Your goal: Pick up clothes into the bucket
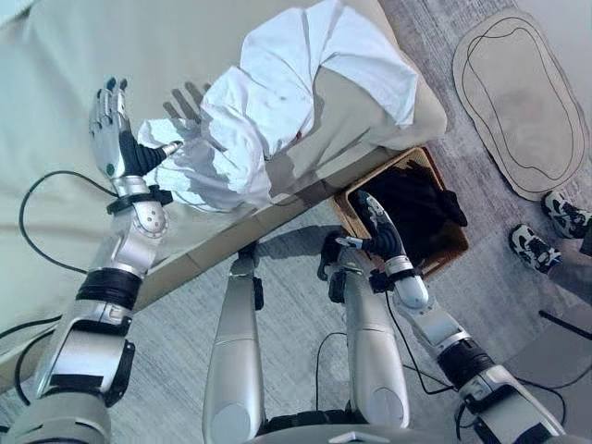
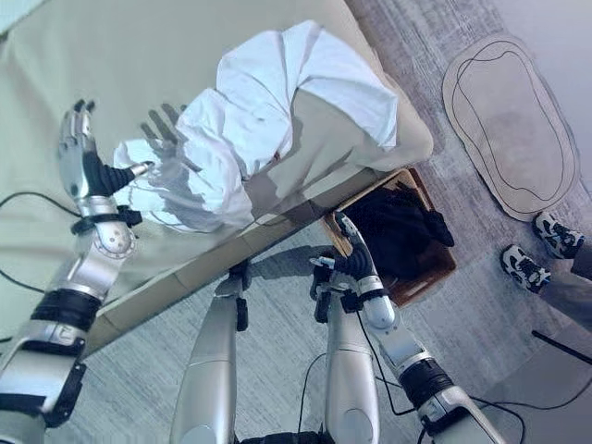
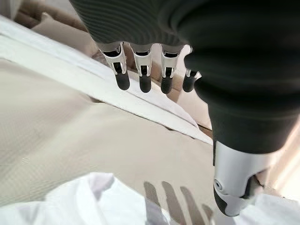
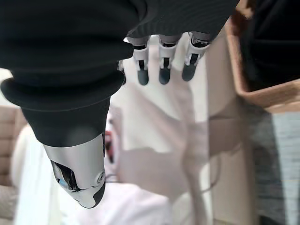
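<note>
Heaped white clothes (image 1: 277, 111) on the beige bed (image 1: 55, 111), spilling toward its near edge just above the wooden bucket (image 1: 447, 248) on the floor, already lined with dark garments (image 1: 416, 205). Left robot hand (image 1: 113, 129) raised beside the pile, fingers straight and empty, thumb above the cloth, apparently poised to gather it. Right robot hand (image 1: 377, 222) hanging relaxed, holding nothing, over the bucket's near rim. Beyond, a rug (image 1: 520, 102) and a bystander's shoes (image 1: 546, 231).
</note>
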